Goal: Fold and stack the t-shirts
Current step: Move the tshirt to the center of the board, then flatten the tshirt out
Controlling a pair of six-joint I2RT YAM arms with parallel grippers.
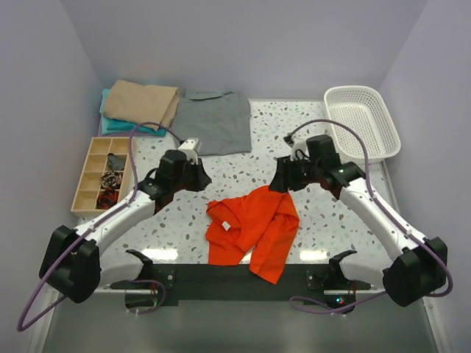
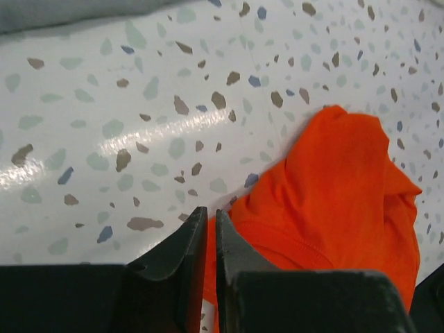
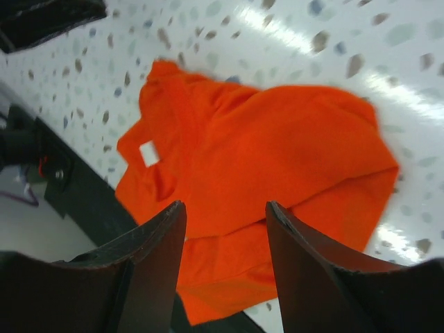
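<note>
— Where has the bright orange-red cloth t-shirt (image 1: 254, 228) ended up?

— Crumpled in a loose heap on the speckled terrazzo tabletop (image 1: 280, 140), near the front and between the two arms. Its lower end drapes over the black strip (image 1: 221, 279) along the near edge. A small white label (image 1: 227, 226) shows on its left part.

— Does either arm have hold of it?

— No. The right gripper (image 1: 281, 180) hangs just above the shirt's far right corner. From its own camera, its fingers (image 3: 156, 243) stand well apart with the orange-red shirt (image 3: 277, 159) spread below them and nothing between them.

— And the left one?

— The left gripper (image 1: 199, 179) sits a little beyond the shirt's far left corner. Its jaws are parted only by a thin slit, and I see nothing pinched at the tips (image 2: 209, 211). Orange cloth (image 2: 333, 194) lies beneath and to the right.

— What about the other shirts?

— A plain grey cloth t-shirt (image 1: 213, 121) lies flat at the back of the table. Just left of it a folded tan shirt (image 1: 140, 103) rests on a folded teal one (image 1: 110, 126).

— Anything else out?

— A white plastic mesh basket (image 1: 335, 99) stands at the back right corner. A wooden compartment tray (image 1: 79, 184) sits on the left edge with small dark bits in some cells.
</note>
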